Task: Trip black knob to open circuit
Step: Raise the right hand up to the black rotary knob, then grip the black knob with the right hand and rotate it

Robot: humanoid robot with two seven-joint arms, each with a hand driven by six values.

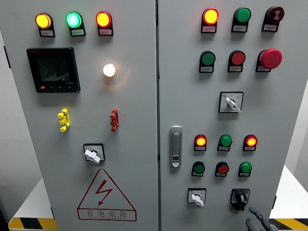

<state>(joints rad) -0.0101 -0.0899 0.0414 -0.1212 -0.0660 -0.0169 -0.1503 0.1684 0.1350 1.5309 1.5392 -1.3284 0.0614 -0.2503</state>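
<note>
Grey fingers of the right hand are seen at the lower right corner of the frame, entering from the bottom edge. Only two or three fingertips are visible, extended upward and slightly apart, with nothing held between them; the hand is judged loose and empty. The left hand is not in view.

Just above and to the left of those fingertips sits the black knob, a rotary selector on a dark square plate in the bottom row of the right cabinet door. A small gap is seen between the nearest fingertip and the knob, so no contact has been made. The knob's pointer appears roughly upright, though its exact setting cannot be read.

To the left of it, a white selector switch is mounted on the same row. Above, the red lamps at the left and right of the indicator row are lit, with an unlit green one between them. Further out, on the left door, an orange pilot light glows, and a row of lit lamps is seen at the upper left.

The task is judged to be at the approach stage: the hand has been brought near, but the knob is not yet grasped or turned. The grip and the tripping turn are left to be done.
</note>
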